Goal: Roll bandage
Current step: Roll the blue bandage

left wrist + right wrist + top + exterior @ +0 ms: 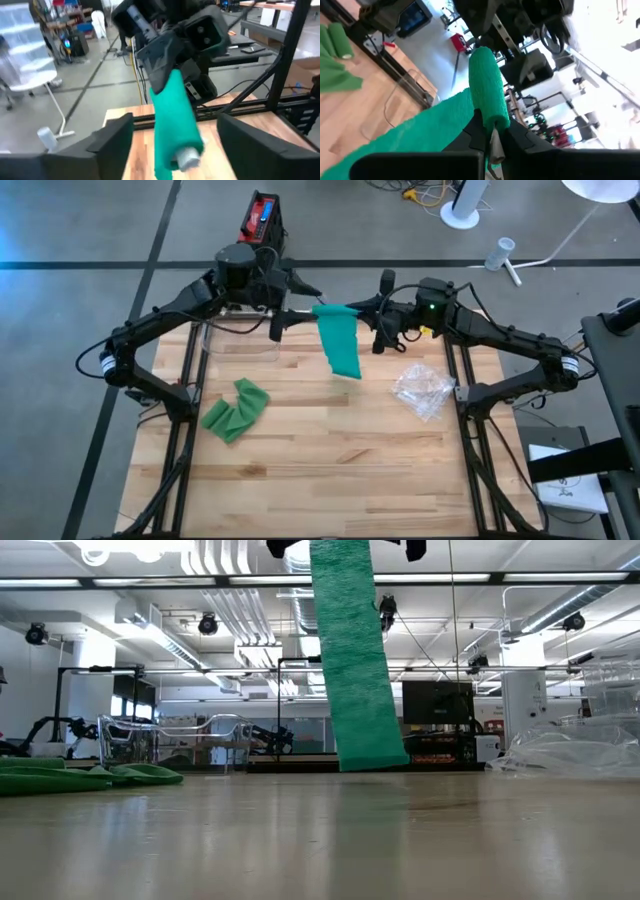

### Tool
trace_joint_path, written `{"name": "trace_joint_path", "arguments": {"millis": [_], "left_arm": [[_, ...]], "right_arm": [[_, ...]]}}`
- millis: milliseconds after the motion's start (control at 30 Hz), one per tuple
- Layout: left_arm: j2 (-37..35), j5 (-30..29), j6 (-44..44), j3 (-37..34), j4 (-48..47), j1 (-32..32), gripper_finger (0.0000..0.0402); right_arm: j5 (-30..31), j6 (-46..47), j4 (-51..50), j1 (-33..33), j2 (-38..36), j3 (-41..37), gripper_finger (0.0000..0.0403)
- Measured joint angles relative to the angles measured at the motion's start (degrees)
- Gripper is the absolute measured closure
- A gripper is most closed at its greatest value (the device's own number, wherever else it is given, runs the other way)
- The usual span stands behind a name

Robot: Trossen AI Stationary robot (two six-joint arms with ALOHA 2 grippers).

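Bandage (339, 340) — a green elastic strip partly wound into a roll — hangs in mid-air between the two grippers above the far half of the wooden table (330, 460). The right gripper (381, 320) has its fingers pressed together on one end of the roll, which the right wrist view shows standing up out of the pinch with the loose cloth trailing away beside it. Facing it from the other end, the left gripper (281, 318) has its fingers (107, 145) spread wide, one on either side of the roll (172, 127) and clear of it; a pale core end (189, 157) shows at the roll's tip, between those open fingers. Below the right gripper the unrolled tail drops straight down, and in the low view its lower edge (372, 758) appears to reach the tabletop or hang just above it — which of the two cannot be told.

Well below and to the outside of the left gripper, a second length of green bandage (235, 409) lies crumpled flat on the boards. Under the right arm, near the table's right edge, rests a crinkled clear plastic wrapper (422, 389). A clear plastic container (238, 340) stands on the table beneath the left arm, just beside the far edge.
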Motion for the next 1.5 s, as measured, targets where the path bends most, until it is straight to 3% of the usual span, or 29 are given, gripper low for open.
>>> {"name": "trace_joint_path", "arguments": {"millis": [133, 267, 533, 667, 933, 1100, 1300, 1400, 1500], "left_arm": [[3.1, 0.0, -0.8, 4.2, -3.3, 0.0, 0.0084], [7.6, 0.9, -1.3, 9.0, -7.8, 0.0, 0.0082], [15.0, 3.7, -1.0, 17.1, -14.6, 0.1, 0.0116], [15.7, 8.6, -0.9, 17.9, -15.2, 0.1, 0.0140], [15.4, 8.9, -4.4, 17.6, -15.1, 0.5, 0.0177], [15.3, 9.1, -5.2, 17.6, -16.3, 1.0, 0.0223], [15.3, 9.1, -2.6, 17.5, -16.7, 1.1, 0.0327], [15.3, 8.9, -0.6, 17.5, -16.6, 1.2, 0.0377], [15.3, 8.5, 0.7, 17.5, -16.4, 1.2, 0.0384]], "right_arm": [[0.0, -2.3, 0.0, 0.0, 0.0, 0.0, 0.0385], [0.0, -4.1, 0.0, 0.0, 0.0, 0.0, 0.0385], [0.3, -5.8, -0.5, -0.1, 0.0, -0.1, 0.0385], [0.0, -5.9, -0.5, 0.0, 0.1, -0.1, 0.0385], [0.0, -7.2, -0.5, 0.0, 0.1, -0.2, 0.0385], [0.5, -7.3, -0.7, -0.1, 0.1, -0.2, 0.0385], [1.0, -4.3, -0.7, 0.0, 0.1, -0.6, 0.0379], [2.0, 2.5, -0.5, 0.0, 0.1, -0.6, 0.0349], [2.2, 13.2, -0.6, 0.0, 0.1, -0.3, 0.0297]]}}
